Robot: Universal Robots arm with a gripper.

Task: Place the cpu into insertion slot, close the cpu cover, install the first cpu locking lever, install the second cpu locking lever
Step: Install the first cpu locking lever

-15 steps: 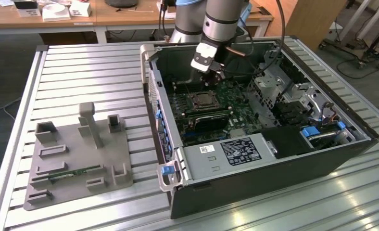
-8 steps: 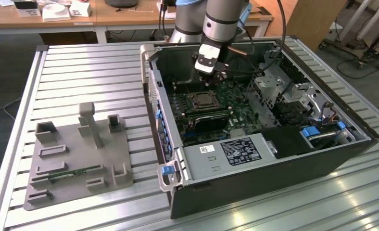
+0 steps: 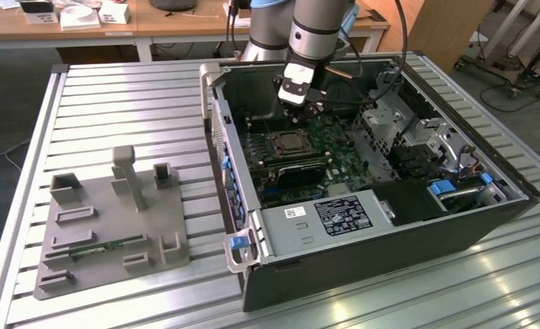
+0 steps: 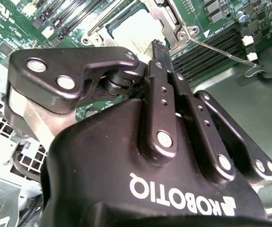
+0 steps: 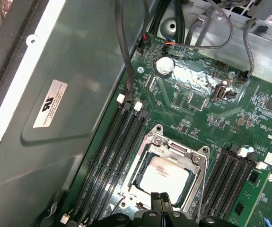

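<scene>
On the slatted table [image 3: 114, 96], an open computer case [image 3: 343, 267], with a grey fixture [image 3: 105, 226] well apart toward its eight o'clock in the exterior view. Bedded in the case, a green motherboard [image 3: 338, 154]. At the board's middle, the insertion slot [image 3: 293, 142], flanked on two sides by long black memory slots [image 5: 109, 156]. Lying flat on the slot, the cpu cover [image 5: 196, 163]; seated inside, showing through its window, the cpu [image 5: 166, 177]. Close over the slot's edge, the gripper [image 5: 162, 198], clenched on nothing. Open room above the board.
</scene>
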